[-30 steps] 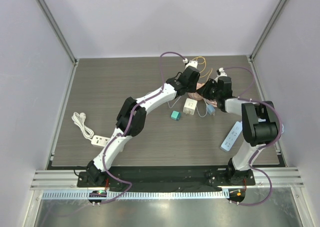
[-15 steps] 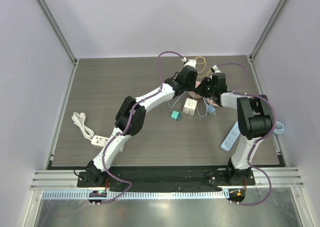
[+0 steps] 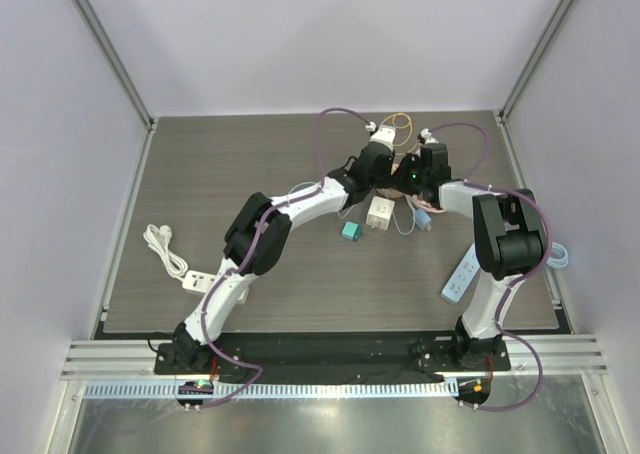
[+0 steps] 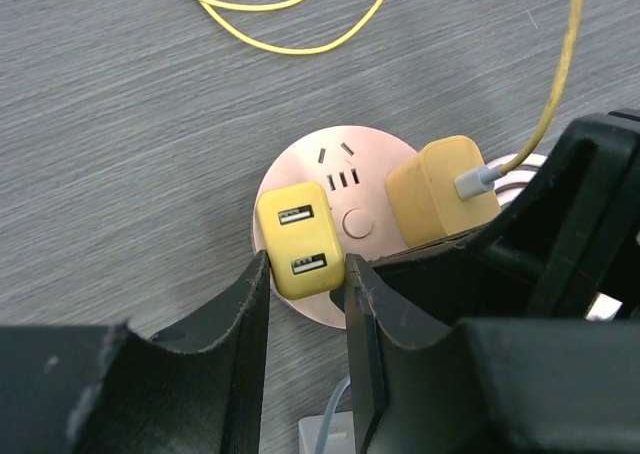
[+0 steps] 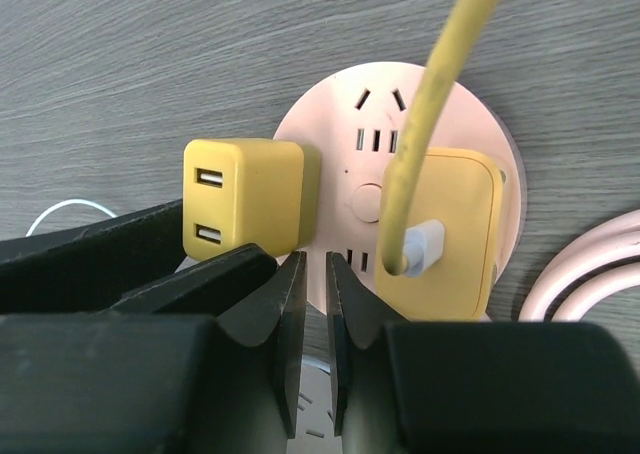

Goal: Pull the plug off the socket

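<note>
While left tool [image 4: 306, 274] is clenching yellow cube plug [image 4: 297, 236] in round pink socket [image 4: 340, 146] | right tool [image 5: 315, 270] clenched empty at socket rim | unplugging pending.

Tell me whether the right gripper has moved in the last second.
Yes. The right gripper shifted left in the top view, closer to the pink socket; the white adapter beside it stayed put.

A robot lab test cell: plain pale walls [image 3: 300, 34] and aluminium frame rails [image 3: 330, 355] enclose a grey wood-grain tabletop [image 3: 230, 174].
</note>
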